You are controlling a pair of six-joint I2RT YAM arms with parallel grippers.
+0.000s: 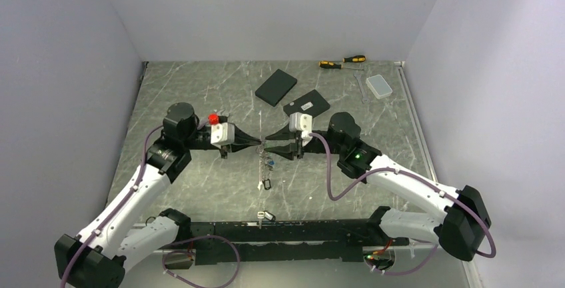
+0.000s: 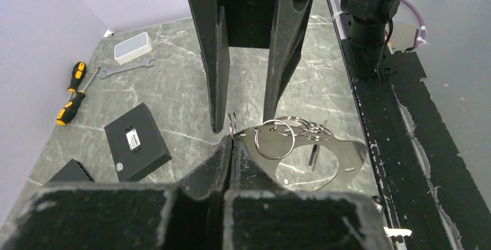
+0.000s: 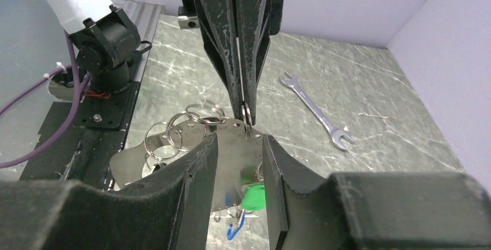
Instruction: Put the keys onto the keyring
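The keyring (image 2: 341, 151) is a flat grey metal loop with a large hole and small split rings (image 2: 275, 140) along its rim. It hangs in the air between both grippers (image 1: 264, 149). My left gripper (image 2: 233, 140) is shut on a small split ring at the keyring's rim, also seen in the right wrist view (image 3: 246, 112). My right gripper (image 3: 238, 140) is partly open, with a finger on each side of the keyring's face. Keys hang below the keyring (image 1: 268, 164), one with a green head (image 3: 253, 197) and one with a blue head (image 3: 234, 230). A black-headed key (image 1: 266, 185) hangs lowest. One more key (image 1: 266, 216) lies by the near rail.
Two black boxes (image 1: 276, 87) (image 1: 307, 105) lie behind the grippers. Two yellow-and-black screwdrivers (image 1: 341, 62), a wrench (image 3: 315, 110) and a white case (image 1: 380, 87) are at the back right. The black base rail (image 1: 280, 231) runs along the near edge.
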